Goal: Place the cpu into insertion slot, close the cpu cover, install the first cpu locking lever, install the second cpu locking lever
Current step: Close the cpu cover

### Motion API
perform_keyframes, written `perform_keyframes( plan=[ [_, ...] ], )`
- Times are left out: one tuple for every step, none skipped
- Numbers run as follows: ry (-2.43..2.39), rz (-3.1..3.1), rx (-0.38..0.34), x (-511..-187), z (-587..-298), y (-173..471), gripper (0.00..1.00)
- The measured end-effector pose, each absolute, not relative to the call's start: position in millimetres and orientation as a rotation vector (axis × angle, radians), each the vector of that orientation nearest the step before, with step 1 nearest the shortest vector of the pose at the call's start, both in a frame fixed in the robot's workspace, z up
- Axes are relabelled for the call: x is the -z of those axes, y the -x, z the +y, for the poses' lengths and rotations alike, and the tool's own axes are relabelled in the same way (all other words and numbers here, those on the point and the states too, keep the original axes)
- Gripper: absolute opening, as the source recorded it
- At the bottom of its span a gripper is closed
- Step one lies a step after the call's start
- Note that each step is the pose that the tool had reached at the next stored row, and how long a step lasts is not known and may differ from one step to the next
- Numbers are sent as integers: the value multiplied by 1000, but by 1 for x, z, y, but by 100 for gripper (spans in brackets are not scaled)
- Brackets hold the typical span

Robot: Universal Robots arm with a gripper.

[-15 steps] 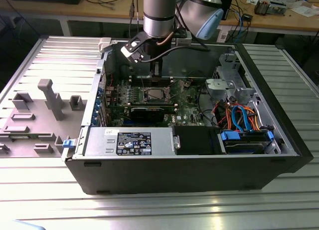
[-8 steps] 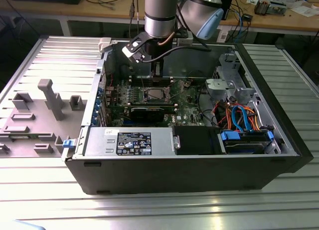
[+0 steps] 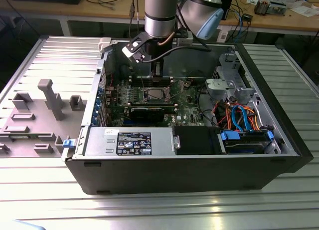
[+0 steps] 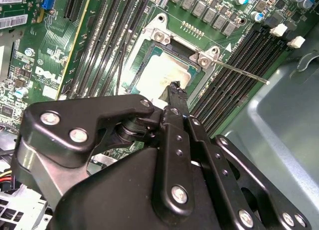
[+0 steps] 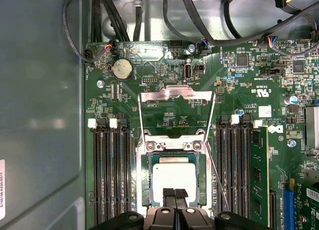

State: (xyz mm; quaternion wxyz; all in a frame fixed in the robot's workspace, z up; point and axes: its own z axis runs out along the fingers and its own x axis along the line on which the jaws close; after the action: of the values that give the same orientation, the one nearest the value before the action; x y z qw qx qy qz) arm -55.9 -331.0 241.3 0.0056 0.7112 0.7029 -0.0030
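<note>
Cpu [image 5: 173, 177] seated in slot [image 5: 147, 175] | cover [image 5: 174, 93] still raised | lever [image 5: 219, 182] unlatched | gripper [image 5: 174, 192] pinched shut, seemingly empty, over cpu edge

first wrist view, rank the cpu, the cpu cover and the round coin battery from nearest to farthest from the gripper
1. the cpu: lying flat right at the tip of the gripper.
2. the cpu cover: standing open just beyond the cpu.
3. the coin battery: farthest, out past the cover's free edge and off to one side.
</note>
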Motion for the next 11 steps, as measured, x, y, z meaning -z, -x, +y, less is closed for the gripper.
perform_keyframes(
  plan=[
    [-2227,2201,9,-241,-331,56,11],
    [-2226,2201,9,-241,-331,55,11],
    [-2226,2201,9,-241,-331,54,11],
    [-2226,2201,9,-241,-331,53,11],
    [-2226,2201,9,-241,-331,52,11],
    [-2226,2201,9,-241,-331,50,11],
    [-2225,2202,9,-241,-331,48,11],
    [-2225,2202,9,-241,-331,47,11],
    [-2224,2203,9,-241,-331,47,11],
    [-2224,2203,9,-241,-331,47,11],
    [-2224,2203,9,-241,-331,47,11]
  ],
)
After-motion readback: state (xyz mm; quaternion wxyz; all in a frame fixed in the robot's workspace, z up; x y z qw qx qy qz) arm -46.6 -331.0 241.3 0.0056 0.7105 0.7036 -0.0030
